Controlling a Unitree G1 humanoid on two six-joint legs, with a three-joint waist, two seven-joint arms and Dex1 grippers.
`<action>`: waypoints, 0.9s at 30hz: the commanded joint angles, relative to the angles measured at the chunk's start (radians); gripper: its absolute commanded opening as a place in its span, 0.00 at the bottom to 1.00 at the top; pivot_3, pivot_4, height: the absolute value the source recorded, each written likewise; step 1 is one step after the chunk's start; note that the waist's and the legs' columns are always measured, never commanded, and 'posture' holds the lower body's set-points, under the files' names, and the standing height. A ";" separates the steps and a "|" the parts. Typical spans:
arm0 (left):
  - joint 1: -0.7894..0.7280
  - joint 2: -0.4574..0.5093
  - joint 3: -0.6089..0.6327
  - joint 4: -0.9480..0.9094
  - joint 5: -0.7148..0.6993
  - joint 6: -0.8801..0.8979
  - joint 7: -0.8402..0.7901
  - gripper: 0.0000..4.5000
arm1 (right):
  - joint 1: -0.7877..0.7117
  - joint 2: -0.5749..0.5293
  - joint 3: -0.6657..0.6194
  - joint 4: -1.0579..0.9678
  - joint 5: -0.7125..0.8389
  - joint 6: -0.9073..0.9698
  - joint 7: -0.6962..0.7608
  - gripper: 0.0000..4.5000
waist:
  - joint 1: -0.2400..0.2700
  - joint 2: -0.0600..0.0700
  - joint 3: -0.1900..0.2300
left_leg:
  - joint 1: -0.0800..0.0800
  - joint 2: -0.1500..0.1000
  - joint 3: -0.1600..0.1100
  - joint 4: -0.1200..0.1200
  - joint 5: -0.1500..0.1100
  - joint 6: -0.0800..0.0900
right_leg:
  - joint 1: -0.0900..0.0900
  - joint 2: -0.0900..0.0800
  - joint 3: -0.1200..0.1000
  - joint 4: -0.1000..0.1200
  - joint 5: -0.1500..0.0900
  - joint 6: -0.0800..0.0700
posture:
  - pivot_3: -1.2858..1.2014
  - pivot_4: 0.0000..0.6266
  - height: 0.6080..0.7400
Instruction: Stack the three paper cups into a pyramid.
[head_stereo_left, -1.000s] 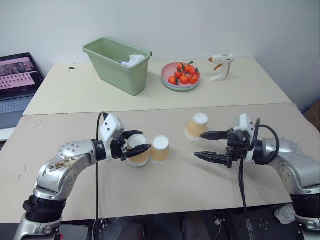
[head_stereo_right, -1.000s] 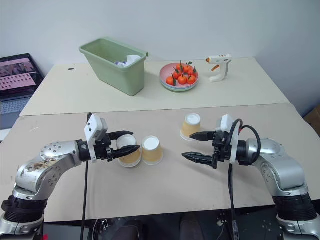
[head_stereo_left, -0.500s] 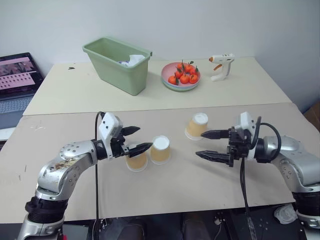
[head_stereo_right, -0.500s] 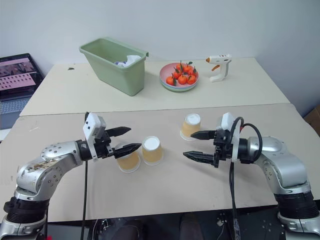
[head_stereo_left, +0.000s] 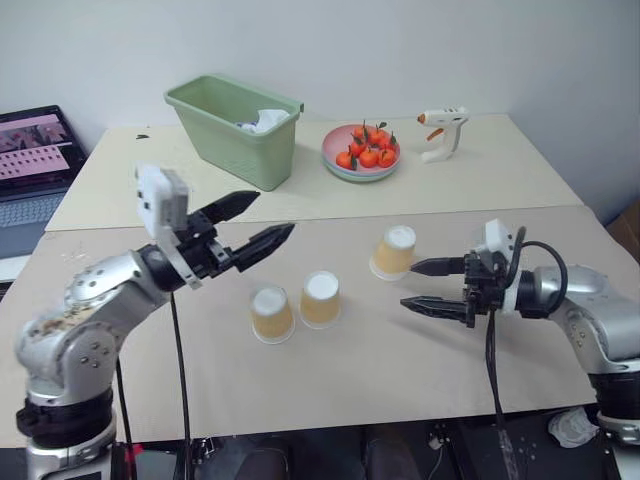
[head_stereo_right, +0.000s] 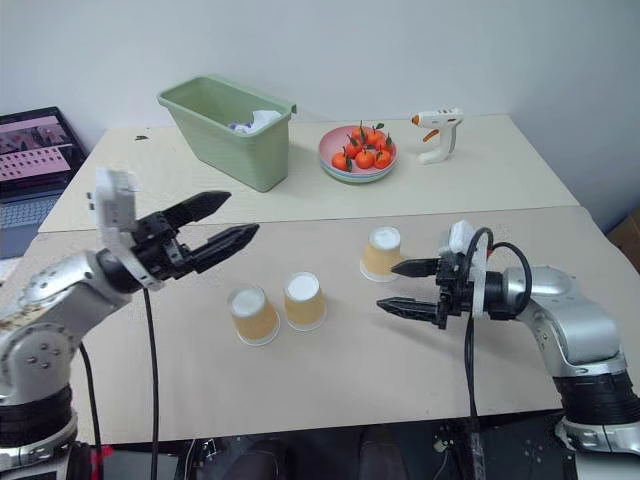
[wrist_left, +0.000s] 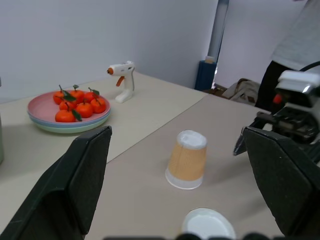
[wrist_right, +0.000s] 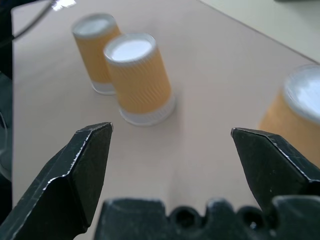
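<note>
just three paper cups upside down, two grippers open.

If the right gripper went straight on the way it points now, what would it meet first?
Probably the nearer of the paired cups, centred between its open jaws in the wrist view. The lone cup sits just off to the side, so it might brush that.

Three tan-orange ribbed paper cups stand inverted: two adjacent, third apart, none stacked.

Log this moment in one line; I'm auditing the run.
left gripper: open, raised | right gripper: open | two cups adjacent | third cup apart, unstacked
</note>
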 joint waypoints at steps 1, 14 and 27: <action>0.033 0.098 0.044 -0.048 -0.080 0.039 -0.064 0.99 | -0.047 -0.053 -0.015 0.102 -0.066 -0.086 0.040 1.00 | 0.001 0.000 0.000 | 0.000 0.000 0.000 0.000 0.000 0.000 | 0.000 0.000 0.000 0.000 0.000 0.000 | 0.52 0.24 0.89; 0.227 0.119 0.090 0.063 0.098 -0.049 -0.008 0.99 | -0.085 -0.025 -0.016 0.190 -0.092 -0.127 0.071 1.00 | -0.001 0.000 0.000 | 0.001 0.000 0.001 0.000 0.000 0.000 | 0.001 0.000 0.000 0.000 0.000 -0.001 | 0.52 0.24 0.89; 0.590 -0.013 0.100 -0.092 0.176 -0.111 0.063 0.99 | -0.120 -0.003 0.006 0.205 -0.092 -0.108 0.088 1.00 | 0.002 0.001 0.000 | 0.001 0.001 0.001 -0.001 0.000 0.000 | 0.000 0.000 0.001 0.000 0.000 -0.001 | 0.52 0.24 0.89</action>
